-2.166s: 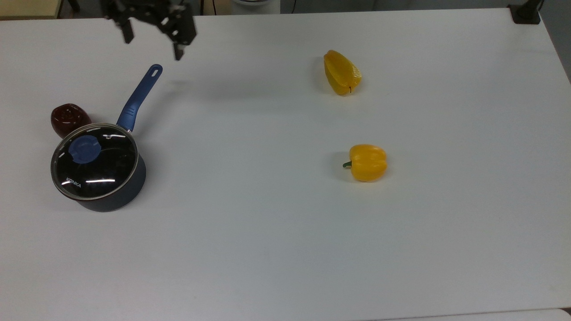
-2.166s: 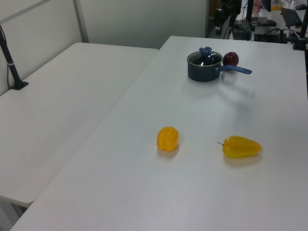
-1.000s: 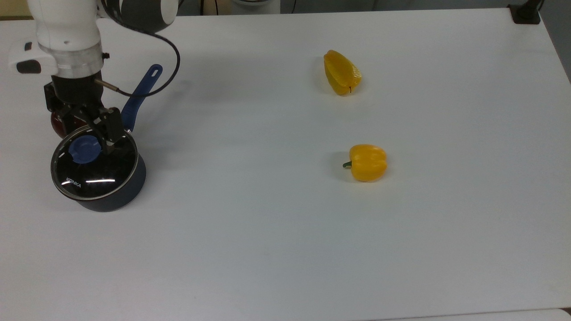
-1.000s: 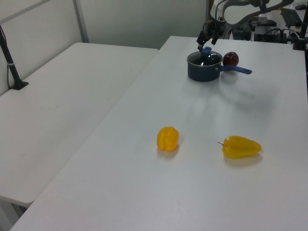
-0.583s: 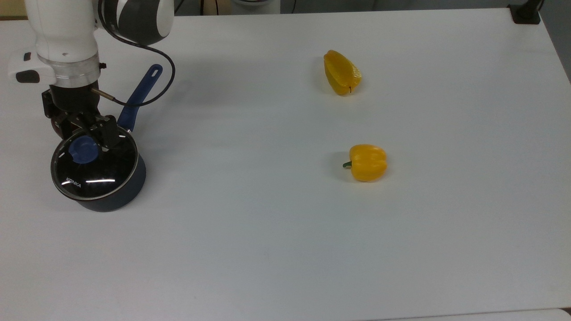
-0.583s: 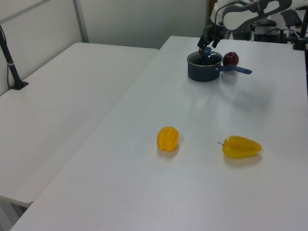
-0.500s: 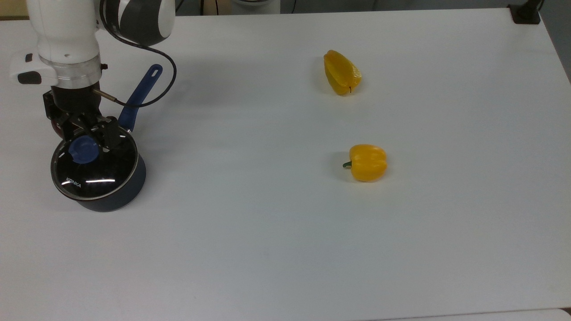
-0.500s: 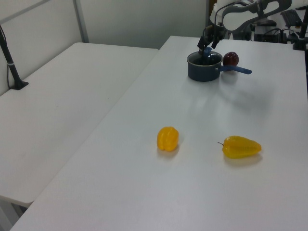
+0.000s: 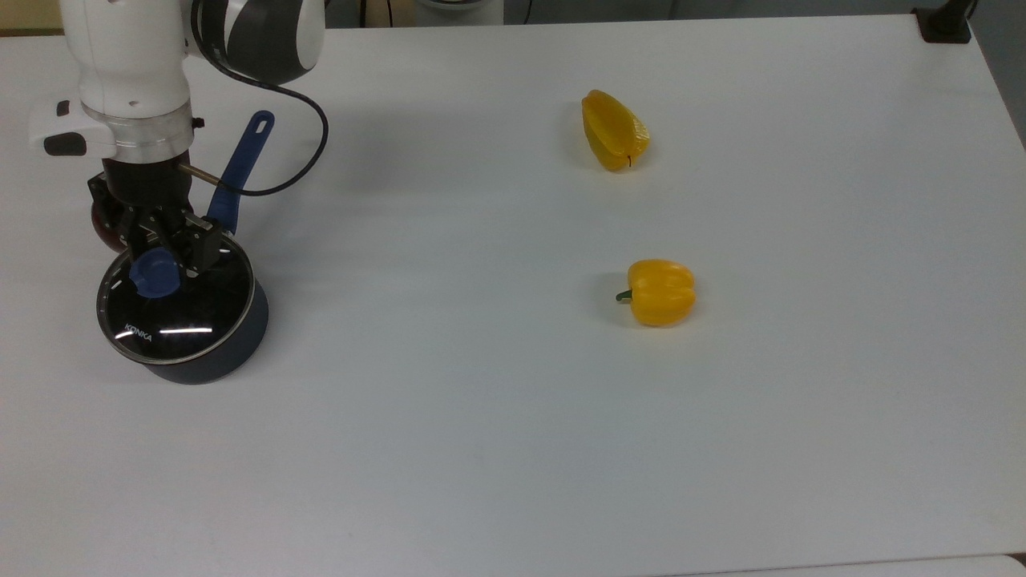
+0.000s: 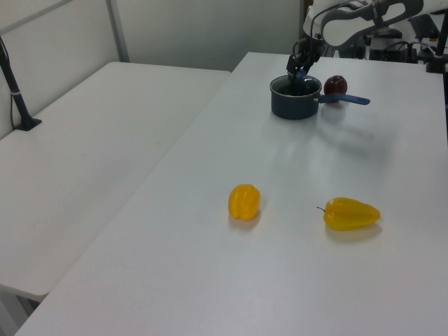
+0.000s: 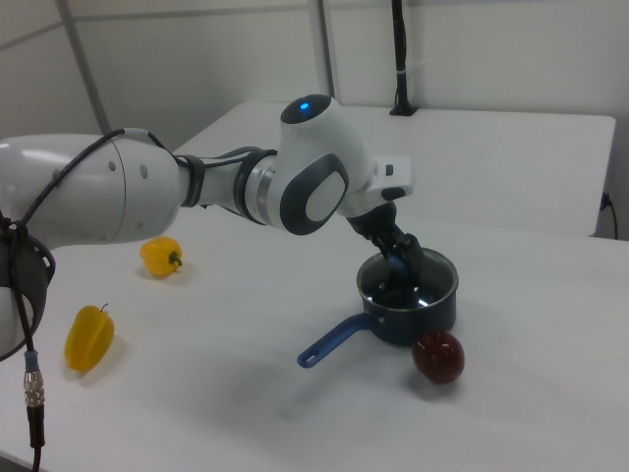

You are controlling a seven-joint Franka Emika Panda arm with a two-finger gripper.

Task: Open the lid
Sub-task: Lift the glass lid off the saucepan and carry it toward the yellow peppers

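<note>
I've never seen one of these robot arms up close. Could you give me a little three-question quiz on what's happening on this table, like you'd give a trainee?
1. True or false: the lid has been set down on the table.
2. How many yellow peppers lie on the table?
3. In the top view, the gripper is at: A) the blue knob; B) the saucepan handle; C) the dark red fruit.

Key:
1. False; it sits on the saucepan.
2. Two: one towards the top view's top, one below it.
3. A; its jaws are closed on the knob.
</note>
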